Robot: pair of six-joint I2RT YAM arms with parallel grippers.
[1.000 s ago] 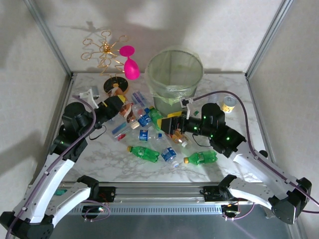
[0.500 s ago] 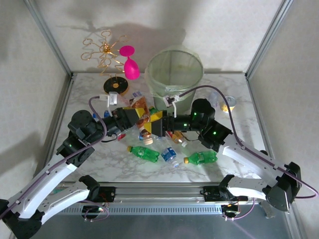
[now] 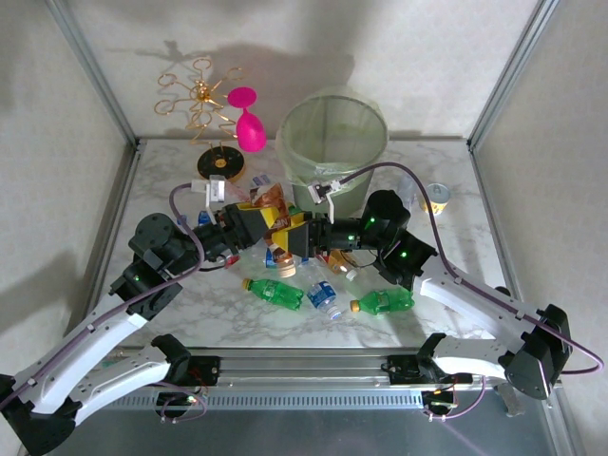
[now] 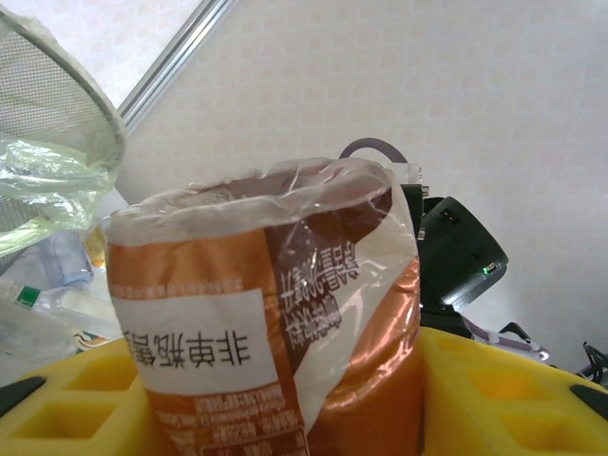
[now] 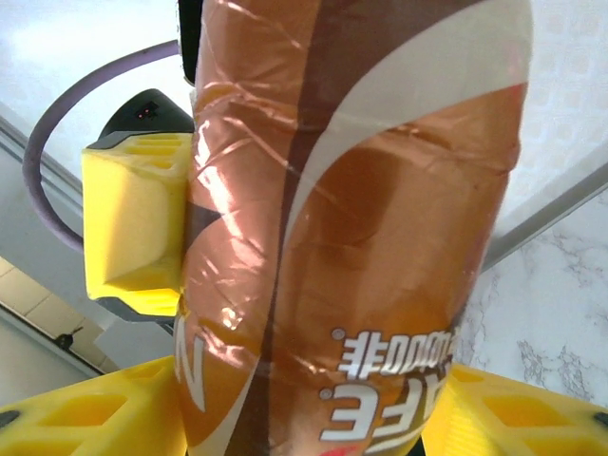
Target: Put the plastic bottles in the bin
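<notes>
Left gripper (image 3: 269,220) is clamped narrowly on a brown-labelled bottle (image 3: 271,199), lifted off the table at the centre of the workspace. The right gripper (image 3: 296,239) comes in from 3 o'clock with its yellow fingers on either side of the same bottle; whether they press it I cannot tell. This looks like a hand-over or a shared carry. To do it well, one claw should have a firm hold on the stiff body, not the crinkly label film, before the other lets go. The bottle should then travel toward 1 o'clock, rise above the rim of the bin (image 3: 285,133) and be released over its middle, without catching the pale bag. Many plastic bottles lie at 6 o'clock, among them a green bottle (image 3: 275,292), so the task is at an early stage. The marble-patterned table (image 3: 465,247) is glossy and bottles may roll. A pink goblet (image 3: 249,128) and a gold wire stand (image 3: 201,95) are at 11 o'clock, a small can (image 3: 436,198) at 2 o'clock, with pale textured walls around.
</notes>
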